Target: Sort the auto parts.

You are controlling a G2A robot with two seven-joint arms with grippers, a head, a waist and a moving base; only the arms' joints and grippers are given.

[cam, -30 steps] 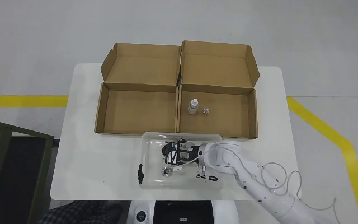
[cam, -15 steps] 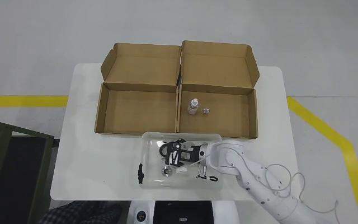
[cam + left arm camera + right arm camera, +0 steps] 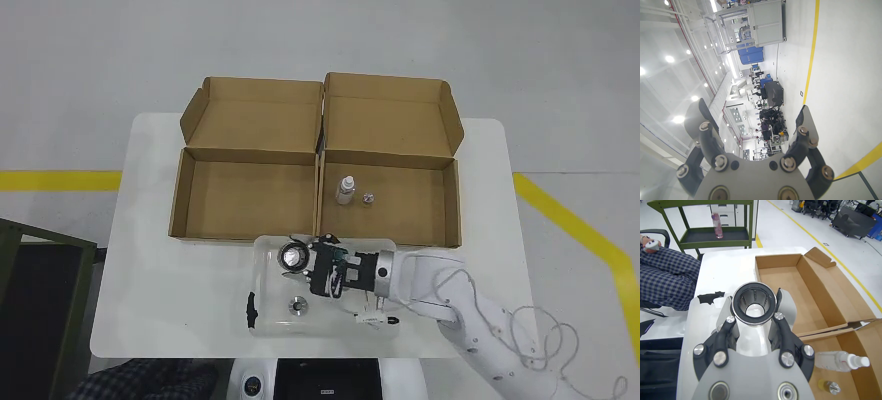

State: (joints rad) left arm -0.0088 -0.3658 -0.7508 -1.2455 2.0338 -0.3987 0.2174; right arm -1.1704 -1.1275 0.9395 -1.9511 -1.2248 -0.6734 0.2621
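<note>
Right gripper: clamped on the bearing, above the bin's far-left corner.
Change: gripper and bearing are raised off the bin floor and shifted toward the left box.
Left gripper: fingers spread, nothing held.

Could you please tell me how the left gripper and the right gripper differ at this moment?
The left gripper has open, empty jaws; the right gripper has jaws shut on a bearing. The left gripper looks out over the floor; the right gripper is over the clear bin. Both have the same build.
</note>
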